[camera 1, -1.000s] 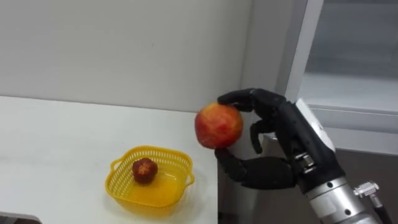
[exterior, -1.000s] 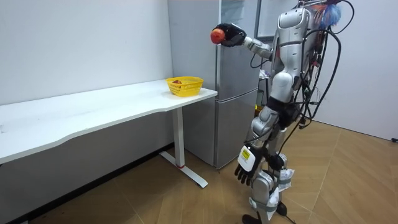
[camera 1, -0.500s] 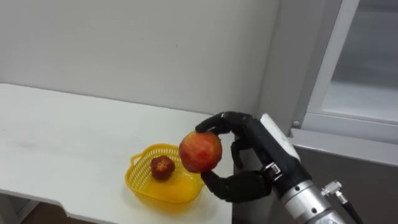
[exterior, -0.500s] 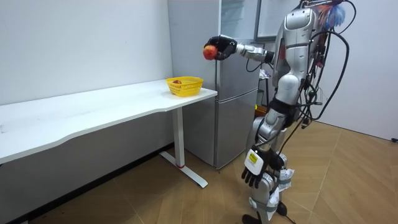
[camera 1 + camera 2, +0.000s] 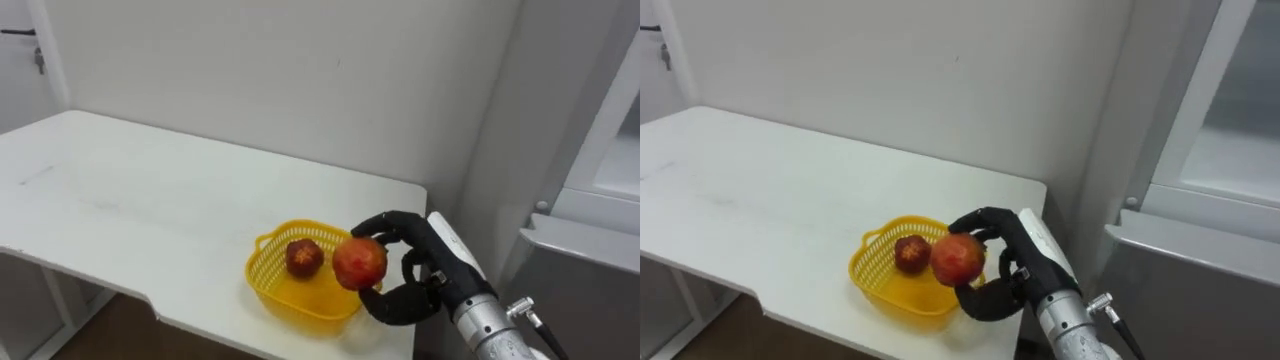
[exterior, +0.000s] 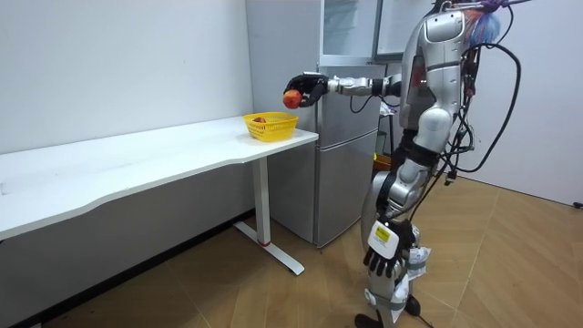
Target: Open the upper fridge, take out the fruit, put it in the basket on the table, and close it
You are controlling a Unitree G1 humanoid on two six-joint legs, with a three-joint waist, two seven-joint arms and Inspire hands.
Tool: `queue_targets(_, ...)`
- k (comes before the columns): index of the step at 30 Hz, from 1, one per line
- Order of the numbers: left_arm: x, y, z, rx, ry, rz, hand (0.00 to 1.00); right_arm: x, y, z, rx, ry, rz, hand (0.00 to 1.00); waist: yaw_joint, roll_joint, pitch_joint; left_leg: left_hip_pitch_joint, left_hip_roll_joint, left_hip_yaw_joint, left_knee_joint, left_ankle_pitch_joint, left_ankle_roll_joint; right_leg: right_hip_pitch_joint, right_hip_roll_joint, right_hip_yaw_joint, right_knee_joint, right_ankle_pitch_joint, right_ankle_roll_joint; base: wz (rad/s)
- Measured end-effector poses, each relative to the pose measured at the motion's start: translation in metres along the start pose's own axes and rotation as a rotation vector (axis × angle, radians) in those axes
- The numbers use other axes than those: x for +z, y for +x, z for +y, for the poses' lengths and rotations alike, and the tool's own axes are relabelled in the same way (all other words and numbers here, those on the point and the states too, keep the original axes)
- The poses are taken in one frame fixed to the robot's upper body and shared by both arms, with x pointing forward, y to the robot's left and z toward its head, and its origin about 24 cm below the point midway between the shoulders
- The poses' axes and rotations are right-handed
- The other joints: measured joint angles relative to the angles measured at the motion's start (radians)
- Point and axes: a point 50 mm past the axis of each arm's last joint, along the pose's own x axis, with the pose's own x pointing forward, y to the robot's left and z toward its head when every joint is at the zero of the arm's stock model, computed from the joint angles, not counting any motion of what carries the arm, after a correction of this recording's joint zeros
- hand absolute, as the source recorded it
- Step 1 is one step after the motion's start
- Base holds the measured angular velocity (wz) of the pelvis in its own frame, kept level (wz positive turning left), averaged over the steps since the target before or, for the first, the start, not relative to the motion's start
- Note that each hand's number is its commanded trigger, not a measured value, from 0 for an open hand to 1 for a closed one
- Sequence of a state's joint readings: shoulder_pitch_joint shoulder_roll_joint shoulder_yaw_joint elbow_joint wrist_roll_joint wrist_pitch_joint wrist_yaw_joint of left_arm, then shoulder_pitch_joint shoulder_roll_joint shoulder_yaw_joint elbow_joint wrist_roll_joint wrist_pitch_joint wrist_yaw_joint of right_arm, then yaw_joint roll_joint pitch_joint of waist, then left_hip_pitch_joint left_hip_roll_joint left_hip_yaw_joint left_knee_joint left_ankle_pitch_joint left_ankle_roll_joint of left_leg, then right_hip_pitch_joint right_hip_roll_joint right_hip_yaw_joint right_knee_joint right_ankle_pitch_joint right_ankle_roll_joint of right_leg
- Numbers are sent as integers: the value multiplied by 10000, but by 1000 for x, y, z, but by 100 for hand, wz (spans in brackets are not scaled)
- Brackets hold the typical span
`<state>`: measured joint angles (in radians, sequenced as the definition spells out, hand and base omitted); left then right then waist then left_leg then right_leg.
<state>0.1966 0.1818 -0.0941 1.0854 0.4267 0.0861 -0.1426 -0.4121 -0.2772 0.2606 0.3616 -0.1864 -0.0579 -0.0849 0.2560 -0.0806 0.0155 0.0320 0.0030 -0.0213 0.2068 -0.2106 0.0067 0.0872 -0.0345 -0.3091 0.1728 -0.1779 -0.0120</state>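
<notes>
Fruit [image 5: 360,263], one of two, sat gripped between the curled fingers [image 5: 398,221] and thumb of the right hand [image 5: 440,268], in the air over the right rim of the one yellow basket [image 5: 262,265]. A second fruit [image 5: 304,257] lay inside it, on the table [image 5: 150,200]. The left hand [image 6: 383,253] hung low, fingers relaxed.
</notes>
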Motion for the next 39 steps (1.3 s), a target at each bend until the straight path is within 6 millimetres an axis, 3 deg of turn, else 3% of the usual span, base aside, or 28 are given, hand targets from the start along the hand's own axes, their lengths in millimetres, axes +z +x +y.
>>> queue_targets(9, -3, 0, 1, 45, -39, 208, 0, -16, 8, 2, -166, -84, 941, 100, 273, -218, -82, -106, -54, -289, 129, 2, -1, 46, -1, -262, -9, -7, 12, 9)
queue_targets(16, -8, -1, 0, -41, -88, 466, 0, -21, 8, 1, -372, -55, 1198, 100, 500, -257, -49, -167, -153, -617, 182, 7, 9, 167, -59, -521, -21, -31, 48, 12)
queue_targets(21, -9, -1, 1, 1, -190, 489, 0, -23, 10, 0, -429, -50, 1319, 100, 581, -335, 49, -265, -175, -644, 268, 9, 13, 137, -72, -523, -38, -34, 49, 2)
queue_targets(22, -10, -1, 2, 26, -203, 520, 0, -22, 10, -1, -446, -53, 1301, 62, 600, -368, 38, -312, -176, -647, 283, 9, 13, 98, -76, -526, -36, -35, 49, 0)
queue_targets(23, -11, -1, 2, 41, -205, 575, 0, -22, 10, -1, -506, -57, 1284, 0, 630, -402, 21, -369, -178, -649, 300, 9, 14, 53, -77, -527, -36, -35, 49, 0)
queue_targets(34, -13, -2, 11, 264, -116, 727, 0, -1, 26, -9, -732, -153, 752, 0, 620, -520, -31, -390, -177, -655, 277, 14, 21, 16, -76, -518, -17, -37, 52, 0)
queue_targets(39, -14, -3, 12, 372, -103, 752, 0, 4, 28, -2, -412, -383, 561, 0, 533, -572, -52, -392, -178, -650, 281, 14, 21, 29, -77, -526, -15, -39, 55, 0)
